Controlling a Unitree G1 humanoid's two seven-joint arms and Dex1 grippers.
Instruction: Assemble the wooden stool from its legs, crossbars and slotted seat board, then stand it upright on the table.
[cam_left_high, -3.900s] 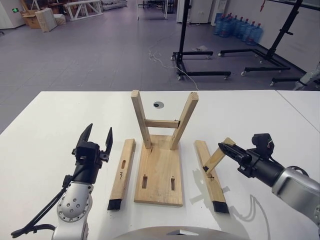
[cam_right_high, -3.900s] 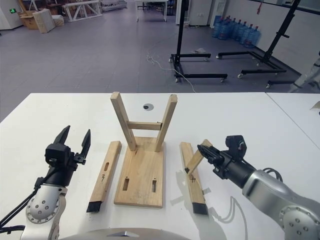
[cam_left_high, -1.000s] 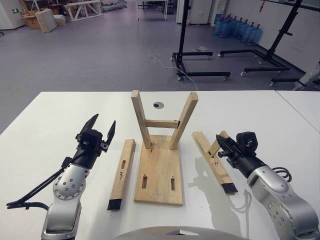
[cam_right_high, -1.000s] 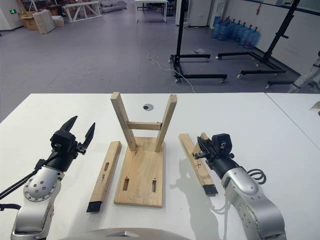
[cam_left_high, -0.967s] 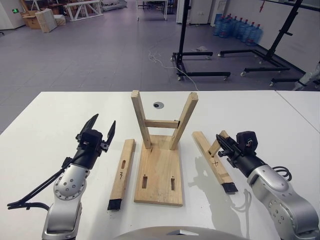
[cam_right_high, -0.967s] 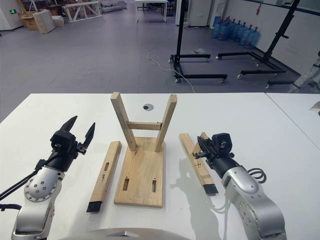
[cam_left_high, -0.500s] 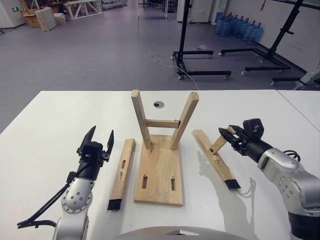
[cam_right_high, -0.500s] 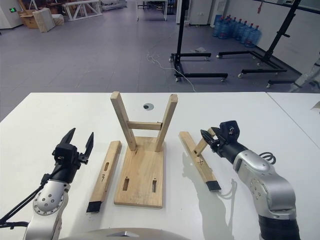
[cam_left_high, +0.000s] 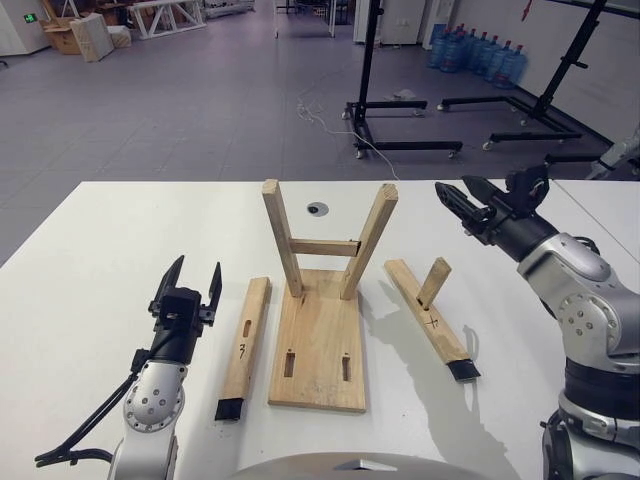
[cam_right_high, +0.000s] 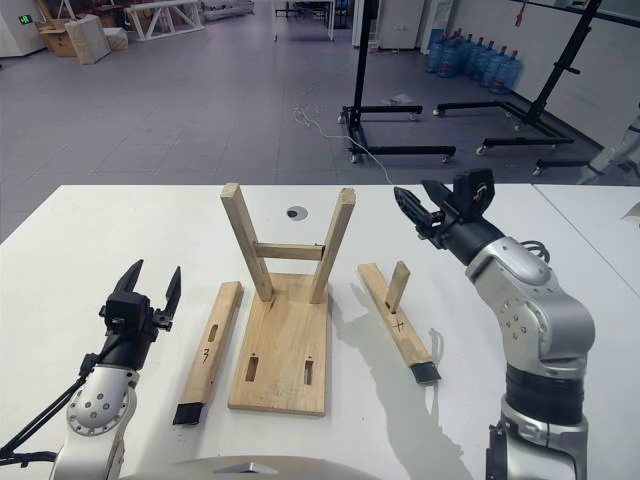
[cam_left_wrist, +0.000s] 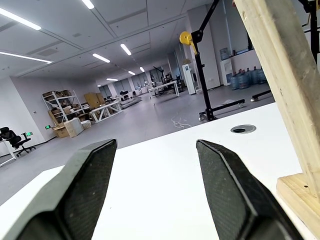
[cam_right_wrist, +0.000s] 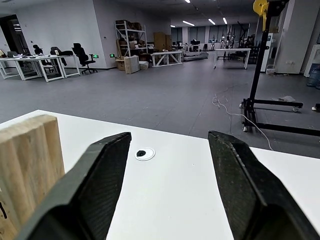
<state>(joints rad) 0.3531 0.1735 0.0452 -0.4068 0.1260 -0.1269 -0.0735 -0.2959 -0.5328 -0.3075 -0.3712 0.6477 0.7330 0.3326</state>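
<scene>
The slotted seat board lies flat mid-table with two legs standing in its far slots, joined by a crossbar. A loose leg with a black foot lies left of the board. On the right lies another leg with a short crossbar standing up from it. My left gripper hovers open left of the loose leg, holding nothing. My right gripper is open, raised above the table's far right, well clear of the right leg. An upright leg appears close in the left wrist view.
A round cable port sits in the white table behind the standing legs. A second table adjoins on the right. Black wheeled stands are on the floor beyond.
My right gripper let go of the short crossbar and rose up and away toward the far right. The right leg with its crossbar now rests on the table. My left gripper barely shifted.
</scene>
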